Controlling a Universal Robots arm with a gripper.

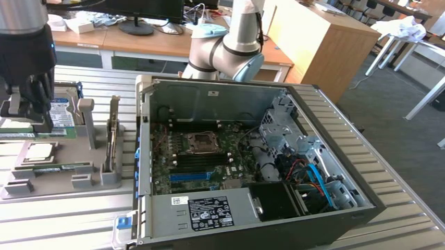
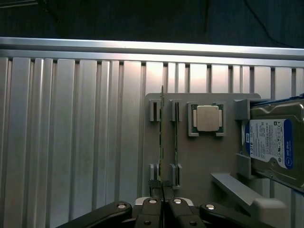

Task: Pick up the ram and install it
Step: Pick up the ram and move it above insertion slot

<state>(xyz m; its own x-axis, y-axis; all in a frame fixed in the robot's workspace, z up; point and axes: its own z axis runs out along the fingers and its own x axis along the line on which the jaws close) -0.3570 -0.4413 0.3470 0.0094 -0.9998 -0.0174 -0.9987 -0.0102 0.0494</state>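
Note:
The ram point(image 2: 161, 133) is a thin green stick seen edge-on, running straight out from between my fingertips. My gripper point(image 2: 164, 190) is shut on it and holds it well above the grey holder tray point(image 2: 199, 161), clear of the slot blocks. In the exterior view the gripper point(image 1: 31, 128) hangs at the far left over the tray point(image 1: 62, 190), with the ram point(image 1: 17, 136) as a green strip just under the fingers. A second green stick point(image 2: 175, 137) still stands in its slots on the tray point(image 1: 59, 167).
On the tray also sit a square silver processor chip point(image 2: 207, 118) and a silver hard drive point(image 2: 270, 142) with a blue-white label. To the exterior view's right of the tray stands an open computer case point(image 1: 208, 88) with its motherboard point(image 1: 201, 156) exposed. The arm's base point(image 1: 226, 49) rises behind it.

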